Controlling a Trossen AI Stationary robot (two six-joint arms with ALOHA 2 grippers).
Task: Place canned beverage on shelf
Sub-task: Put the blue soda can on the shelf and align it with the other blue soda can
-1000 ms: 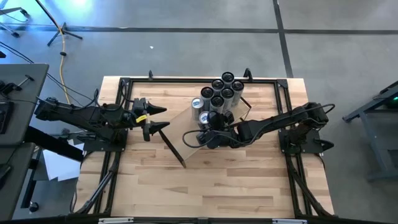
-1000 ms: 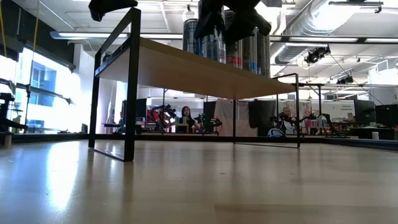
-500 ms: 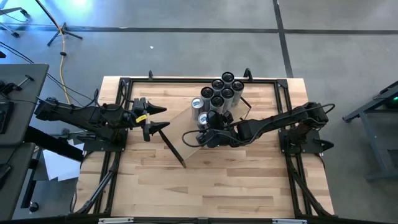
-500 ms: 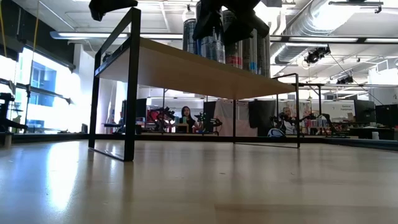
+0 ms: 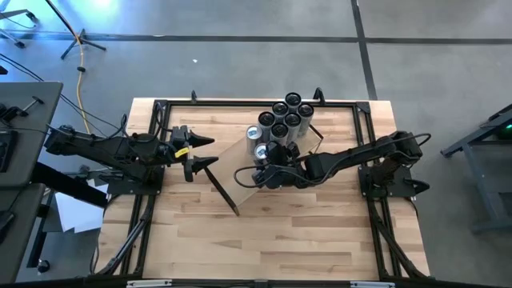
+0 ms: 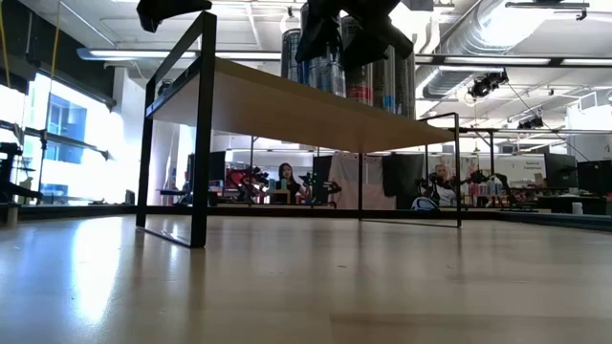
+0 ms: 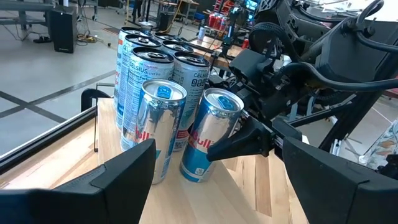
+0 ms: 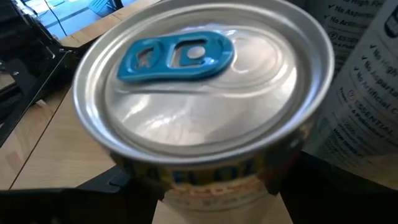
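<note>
The striped butcher-block desk [image 5: 272, 232] is carrying the shelf [image 5: 240, 164], a pale board on black brackets sitting diagonally near the far edge. Standing upright on the shelf is a tight cluster of beverage cans [image 5: 280, 120], two blue-and-silver ones [image 7: 208, 134] at its near side.

- High view: straight down over the table [image 5: 272, 232], both arms included.
- Low view: tabletop height, level under the shelf [image 6: 287, 105] toward the room.
- Left wrist: facing the cans [image 7: 161, 99], shared with high view.
- Right wrist: very near one can top [image 8: 199, 87].
</note>
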